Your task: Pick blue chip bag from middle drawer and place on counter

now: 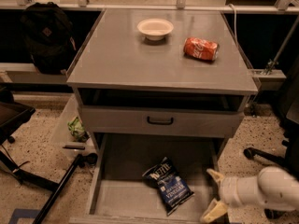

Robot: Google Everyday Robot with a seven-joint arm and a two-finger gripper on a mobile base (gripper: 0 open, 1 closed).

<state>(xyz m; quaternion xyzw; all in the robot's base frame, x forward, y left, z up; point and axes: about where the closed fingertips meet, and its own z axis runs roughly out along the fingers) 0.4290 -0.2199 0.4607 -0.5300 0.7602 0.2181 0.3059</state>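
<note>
The blue chip bag [168,185] lies flat on the floor of the open middle drawer [124,192], right of centre, with white lettering facing up. My gripper [212,194] hangs at the drawer's right side, just right of the bag and apart from it. Its two cream fingers [215,211] are spread wide with nothing between them. The white arm reaches in from the lower right. The counter [126,59] is the grey top of the cabinet above.
A white bowl [155,28] and a red soda can [201,49] lying on its side rest on the counter. A shut drawer front with a black handle [160,121] sits above the open drawer. A black backpack [44,36] and a small green packet [76,127] are to the left.
</note>
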